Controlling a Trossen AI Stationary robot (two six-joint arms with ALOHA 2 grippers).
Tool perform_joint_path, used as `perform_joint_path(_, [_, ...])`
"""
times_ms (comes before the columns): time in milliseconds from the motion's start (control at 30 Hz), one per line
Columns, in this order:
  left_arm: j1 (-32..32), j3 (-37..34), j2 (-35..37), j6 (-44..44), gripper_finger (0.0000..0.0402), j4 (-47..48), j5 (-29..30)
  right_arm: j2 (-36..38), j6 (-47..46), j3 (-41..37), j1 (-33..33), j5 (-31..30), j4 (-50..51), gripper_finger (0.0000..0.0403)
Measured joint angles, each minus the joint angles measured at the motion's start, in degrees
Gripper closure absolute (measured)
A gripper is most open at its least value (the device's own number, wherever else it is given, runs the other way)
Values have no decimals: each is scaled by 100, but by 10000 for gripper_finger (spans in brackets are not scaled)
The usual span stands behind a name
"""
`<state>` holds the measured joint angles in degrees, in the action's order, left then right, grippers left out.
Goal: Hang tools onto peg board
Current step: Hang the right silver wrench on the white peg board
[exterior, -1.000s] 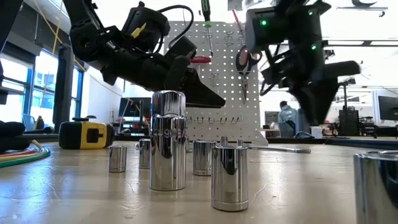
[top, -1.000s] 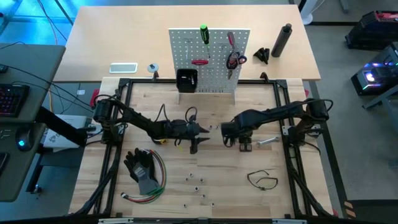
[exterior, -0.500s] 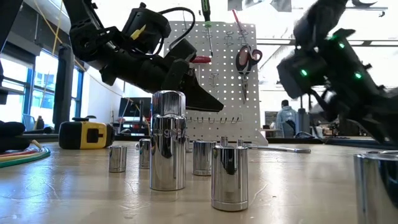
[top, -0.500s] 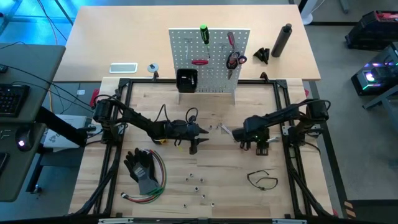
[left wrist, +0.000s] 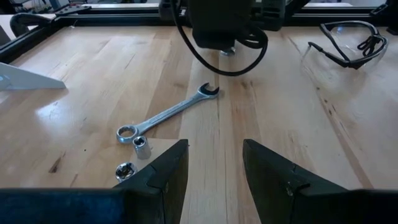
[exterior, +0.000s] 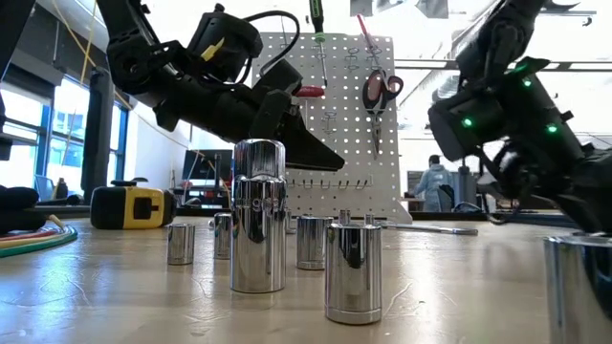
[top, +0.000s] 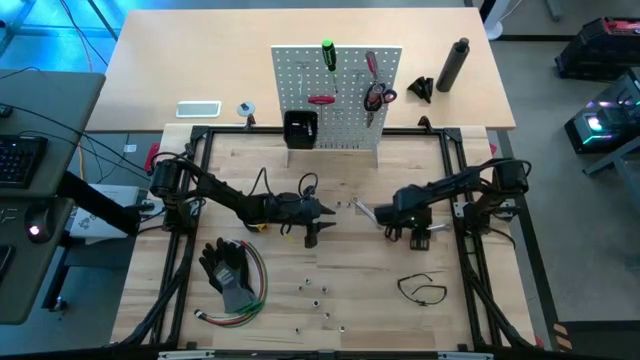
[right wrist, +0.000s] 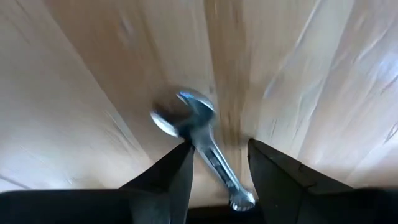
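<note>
A silver wrench lies flat on the wooden table between my two grippers; it also shows in the left wrist view. My right gripper is open and low over the left end of a second wrench, farther right, one finger on each side of the shaft. My left gripper is open and empty above the table, left of the wrench. The peg board stands at the far edge, with a green screwdriver, a red screwdriver and red scissors hanging on it. My right gripper comes at the second wrench from above and from the table's right, with its fingers across the shaft near one end. The wrench lies flat on the table. I cannot tell whether a finger touches it.
Small metal sockets lie scattered near the front, two beside the wrench. Black gloves with coloured wires lie front left, and a pair of black-framed safety glasses front right. A yellow tape measure sits under the left arm. A black bin hangs on the board.
My right gripper has gone toward the table's right edge and down, tipping lower, and now hovers just above the table at the left end of a second wrench, right of the first. The first wrench, covered by the gripper before, now shows and has not moved.
</note>
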<state>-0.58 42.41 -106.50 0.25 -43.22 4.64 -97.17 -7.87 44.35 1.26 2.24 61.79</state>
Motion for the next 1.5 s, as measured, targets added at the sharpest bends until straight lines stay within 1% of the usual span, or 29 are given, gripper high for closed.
perform_joint_path(267, [-24,0,0,-1,254,4,-1,4,80,369,96,-3,-445,252])
perform_joint_path(733, [-39,0,0,-7,254,11,1,13,123,722,140,328,-1656,252])
perform_joint_path(933, [-60,0,0,-13,254,13,-1,1,7,811,138,255,-1762,252])
perform_joint_path(1067, [-57,0,0,-13,254,9,1,4,-133,1022,136,240,-2106,252])
perform_joint_path(1200, [-60,0,0,-27,254,14,1,-2,-137,1199,138,172,-1937,252])
perform_joint_path(1367, [-117,0,0,-89,254,135,2,0,-284,1419,144,-159,-727,252])
perform_joint_path(1500, [-138,0,0,-12,254,179,0,0,-510,1385,138,-222,-55,252])
